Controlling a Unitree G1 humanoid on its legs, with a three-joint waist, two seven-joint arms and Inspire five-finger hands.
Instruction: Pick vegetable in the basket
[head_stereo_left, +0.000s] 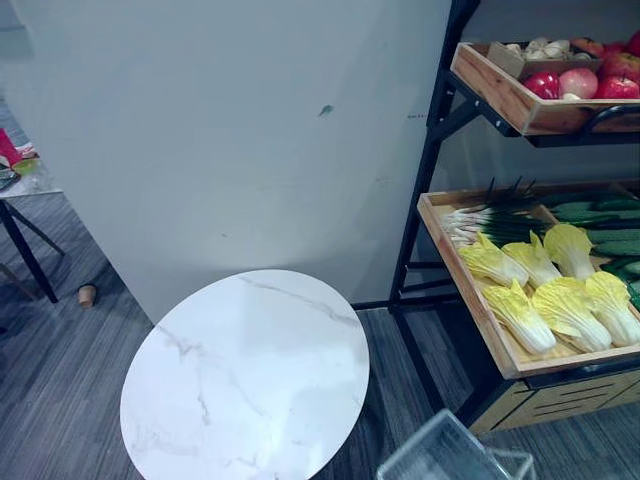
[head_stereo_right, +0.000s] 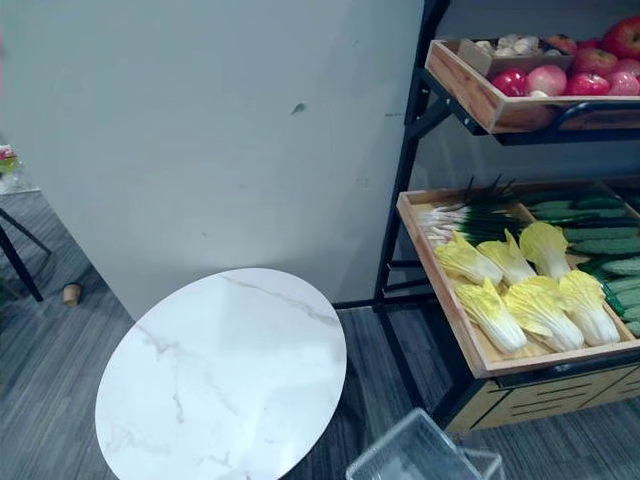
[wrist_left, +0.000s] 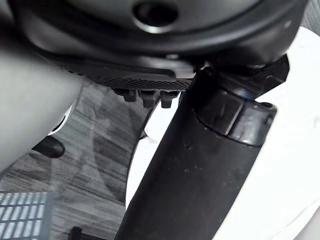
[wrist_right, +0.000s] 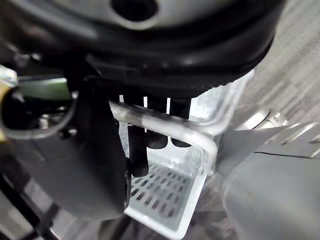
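A clear plastic basket (head_stereo_left: 450, 455) hangs low at the front, right of the round white marble table (head_stereo_left: 250, 380). In the right wrist view my right hand (wrist_right: 137, 155) has its fingers curled round the basket's handle (wrist_right: 200, 137), above the perforated basket floor (wrist_right: 160, 195), on which I see nothing. On the black shelf's lower wooden crate (head_stereo_left: 470, 290) lie several pale napa cabbages (head_stereo_left: 565, 305), spring onions (head_stereo_left: 480, 220) and cucumbers (head_stereo_left: 610, 230). My left hand (wrist_left: 200, 175) hangs beside the table's edge (wrist_left: 280, 175), fingers relaxed and holding nothing.
An upper crate (head_stereo_left: 500, 90) holds red apples (head_stereo_left: 580, 80) and garlic. A grey wall panel (head_stereo_left: 230, 130) stands behind the table. A dark-legged side table (head_stereo_left: 20, 190) and a small object on the floor (head_stereo_left: 87, 294) are at the far left.
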